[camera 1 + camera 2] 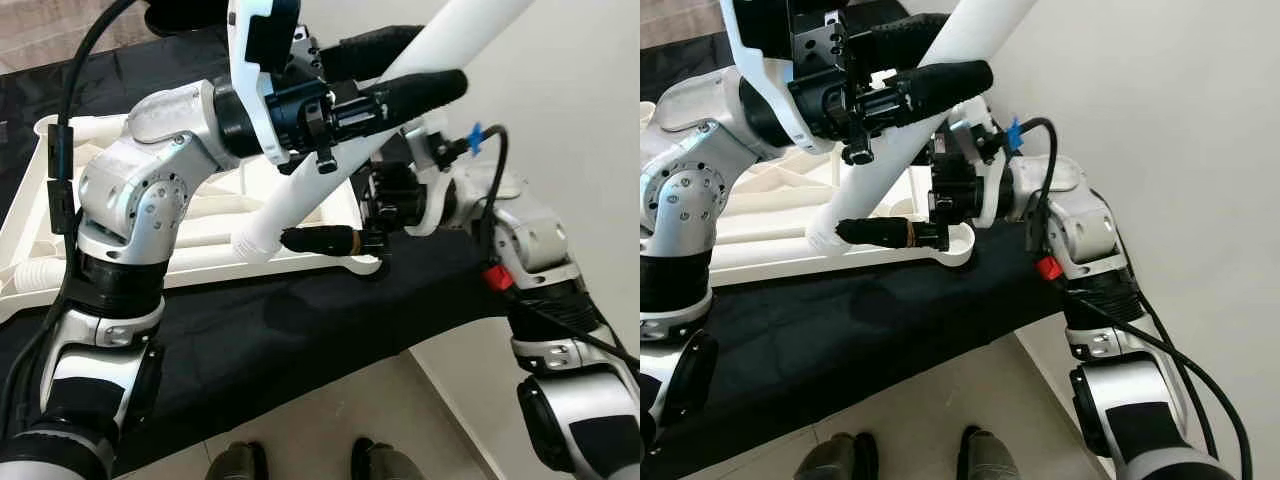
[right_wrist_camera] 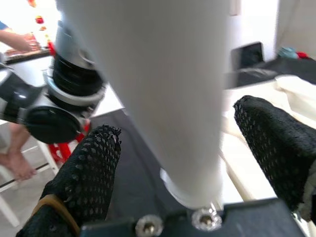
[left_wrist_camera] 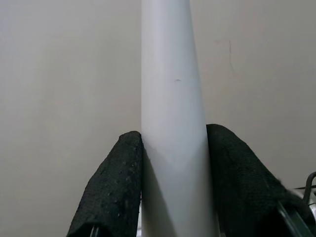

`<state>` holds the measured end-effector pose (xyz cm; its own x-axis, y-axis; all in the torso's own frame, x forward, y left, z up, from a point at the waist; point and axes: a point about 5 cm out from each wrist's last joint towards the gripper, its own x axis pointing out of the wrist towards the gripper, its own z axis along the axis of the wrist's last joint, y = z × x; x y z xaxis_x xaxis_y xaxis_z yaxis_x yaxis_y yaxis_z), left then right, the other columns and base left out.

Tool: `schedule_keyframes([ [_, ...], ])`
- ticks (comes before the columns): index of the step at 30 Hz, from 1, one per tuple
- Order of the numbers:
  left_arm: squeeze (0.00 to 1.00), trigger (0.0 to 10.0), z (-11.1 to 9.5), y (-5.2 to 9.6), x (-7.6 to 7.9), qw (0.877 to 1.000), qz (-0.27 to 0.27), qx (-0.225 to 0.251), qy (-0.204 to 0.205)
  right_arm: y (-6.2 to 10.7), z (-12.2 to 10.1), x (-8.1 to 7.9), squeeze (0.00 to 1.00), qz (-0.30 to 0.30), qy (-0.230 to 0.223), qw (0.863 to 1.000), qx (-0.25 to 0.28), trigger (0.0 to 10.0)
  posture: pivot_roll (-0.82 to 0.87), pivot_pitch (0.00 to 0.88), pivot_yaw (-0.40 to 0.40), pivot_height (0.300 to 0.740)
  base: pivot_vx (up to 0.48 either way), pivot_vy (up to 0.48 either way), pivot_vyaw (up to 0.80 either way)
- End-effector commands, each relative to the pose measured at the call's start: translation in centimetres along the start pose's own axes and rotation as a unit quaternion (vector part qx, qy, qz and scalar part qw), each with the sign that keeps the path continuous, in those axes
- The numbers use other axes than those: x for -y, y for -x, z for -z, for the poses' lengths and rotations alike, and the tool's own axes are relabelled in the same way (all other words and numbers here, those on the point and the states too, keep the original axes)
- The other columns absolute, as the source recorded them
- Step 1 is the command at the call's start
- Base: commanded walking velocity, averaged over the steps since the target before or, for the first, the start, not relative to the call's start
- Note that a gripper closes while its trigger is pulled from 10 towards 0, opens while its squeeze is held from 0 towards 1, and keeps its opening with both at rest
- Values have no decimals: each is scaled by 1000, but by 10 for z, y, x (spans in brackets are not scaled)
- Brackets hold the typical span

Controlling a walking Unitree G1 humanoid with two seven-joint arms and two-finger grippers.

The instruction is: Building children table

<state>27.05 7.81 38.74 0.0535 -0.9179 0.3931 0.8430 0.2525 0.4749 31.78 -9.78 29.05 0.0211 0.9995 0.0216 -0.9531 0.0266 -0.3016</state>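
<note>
A long white tapered table leg (image 1: pixel 330 160) slants up to the right over the upturned white tabletop (image 1: pixel 200 262). My left gripper (image 1: pixel 425 65) is shut on the leg high up, its black fingers (image 3: pixel 118 187) pressed against both sides. The leg's lower end (image 1: pixel 250 243) hovers just above the tabletop's near rim. My right gripper (image 2: pixel 173 121) is open around that lower end, with gaps on both sides of the leg. One of its fingers (image 1: pixel 320 240) lies across in front of the leg; the other is hidden behind it.
The tabletop lies on a black cloth (image 1: pixel 300 330) over a work surface, with a round corner socket (image 1: pixel 372 266) at its near right. A pale wall (image 1: pixel 580 100) stands close on the right. A person's shod feet (image 1: pixel 235 462) are on the tiled floor. A person's bare feet (image 2: pixel 15 165) are nearby.
</note>
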Motion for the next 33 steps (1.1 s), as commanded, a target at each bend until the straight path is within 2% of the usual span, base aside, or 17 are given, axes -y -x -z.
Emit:
schedule_keyframes([
  [1, 0, 0, -8, 5, 1, 1000, -2, 3, -12, 3, 5, 0, 0, 13, -1, 1000, -10, 10000, -38, 152, -21, 740, 0, 0, 0],
  [3, 0, 0, -9, 7, 0, 1000, -6, 4, -13, 5, 6, 1, 0, 22, -2, 1000, -9, 10000, -38, 152, -21, 740, 0, 0, 0],
  [4, 0, 0, -9, 10, -4, 1000, -15, 7, -13, 7, 0, 1, 0, 32, -9, 999, 28, 10000, -44, 155, -21, 740, 0, 0, 0],
  [9, 0, 0, -9, 11, -6, 1000, -21, 10, -10, 4, -6, 0, 0, 41, -13, 997, 67, 10000, -44, 155, -20, 740, 0, 0, 0],
  [10, 0, 0, -7, 10, -7, 1000, -26, 12, -6, -1, -10, 0, 0, 44, -15, 995, 92, 10000, -43, 157, -18, 740, 0, 0, 0],
  [11, 0, 0, -7, 10, -7, 1000, -26, 12, -6, -1, -10, 0, 0, 44, -15, 995, 92, 10000, -43, 157, -18, 740, 0, 0, 0],
  [12, 0, 0, -3, 8, -10, 999, -32, 15, 0, -12, -13, -5, 0, 32, -23, 991, 128, 10000, -35, 161, -18, 740, 0, 0, 0],
  [14, 0, 0, -2, 8, -10, 999, -34, 15, 2, -16, -13, -8, 0, 23, -26, 990, 138, 10000, -35, 161, -18, 740, 0, 0, 0],
  [17, 0, 0, -1, 7, -10, 999, -36, 15, 5, -23, -13, -14, 0, 1, -30, 989, 148, 10000, -29, 163, -19, 740, 0, 0, 0],
  [24, 0, 0, -1, 7, -10, 999, -37, 17, 6, -36, -14, -15, 0, -8, -29, 988, 152, 10000, -29, 164, -22, 740, 0, 0, 0],
  [30, 0, 0, -1, 5, -11, 999, -36, 23, 5, -55, -7, -20, 0, -32, -21, 991, 125, 10000, -26, 165, -25, 740, 0, 0, 0],
  [33, 0, 0, -2, 4, -11, 999, -34, 24, 5, -63, -7, -20, 0, -46, -21, 990, 129, 10000, -22, 166, -25, 740, 0, 0, 0],
])
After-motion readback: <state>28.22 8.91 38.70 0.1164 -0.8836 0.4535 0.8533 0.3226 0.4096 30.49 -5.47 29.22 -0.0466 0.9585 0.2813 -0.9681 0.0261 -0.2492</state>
